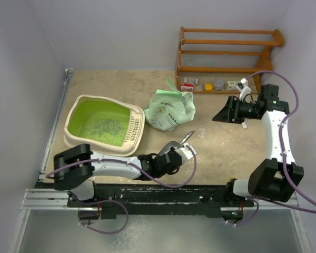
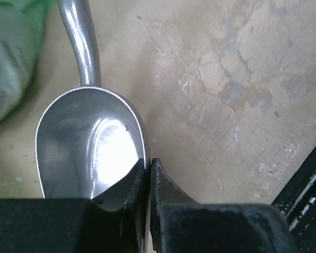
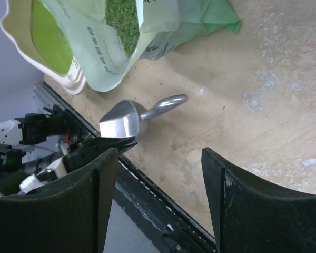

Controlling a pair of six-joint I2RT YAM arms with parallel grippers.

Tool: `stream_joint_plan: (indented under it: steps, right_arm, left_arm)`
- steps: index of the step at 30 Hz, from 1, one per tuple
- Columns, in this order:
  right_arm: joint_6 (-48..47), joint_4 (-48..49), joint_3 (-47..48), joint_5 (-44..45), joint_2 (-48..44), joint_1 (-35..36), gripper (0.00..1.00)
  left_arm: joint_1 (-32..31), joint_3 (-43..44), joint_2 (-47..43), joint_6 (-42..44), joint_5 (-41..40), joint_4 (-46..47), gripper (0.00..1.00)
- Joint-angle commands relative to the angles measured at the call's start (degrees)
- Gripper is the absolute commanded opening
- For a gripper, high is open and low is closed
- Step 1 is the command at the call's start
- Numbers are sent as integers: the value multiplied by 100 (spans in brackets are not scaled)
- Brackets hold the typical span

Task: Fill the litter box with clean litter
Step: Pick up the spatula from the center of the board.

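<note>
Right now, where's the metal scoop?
In the top view the metal scoop is front-centre, just in front of the green litter bag and right of the litter box. The left gripper is shut on its bowl rim.

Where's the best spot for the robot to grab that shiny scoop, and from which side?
Probably the thin bowl rim of the scoop, coming from the arms' side. Its handle points away toward the bag, so the rim is nearest and thin enough to pinch. The left gripper is shut on it there.
</note>
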Motion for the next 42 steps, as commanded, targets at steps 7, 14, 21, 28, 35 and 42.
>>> stream_joint_plan:
  steps: [7, 14, 21, 28, 35, 42]
  right_arm:
    - [-3316, -3962, 1565, -1847, 1042, -229, 67]
    - [-3542, -4015, 1517, -1928, 596, -189, 70]
    - [-3539, -3981, 1547, -1831, 122, -194, 70]
    - [-3525, -3992, 1470, -1909, 111, -131, 70]
    - [-3460, -3989, 1475, -2156, -20, -100, 69]
    - [-3185, -3994, 1565, -2388, -249, 27, 69]
  left_arm:
    - [-1002, 218, -1069, 1414, -1590, 592, 3]
    - [-1576, 686, -898, 2276, -1393, 873, 3]
    - [-1612, 858, -1296, 3016, -865, 821, 3]
    - [-1541, 1481, -1289, 3470, -895, 369, 3]
    - [-1199, 1771, -1171, 3510, -705, 330, 3]
    - [-936, 1642, -1195, 3400, -595, 401, 3]
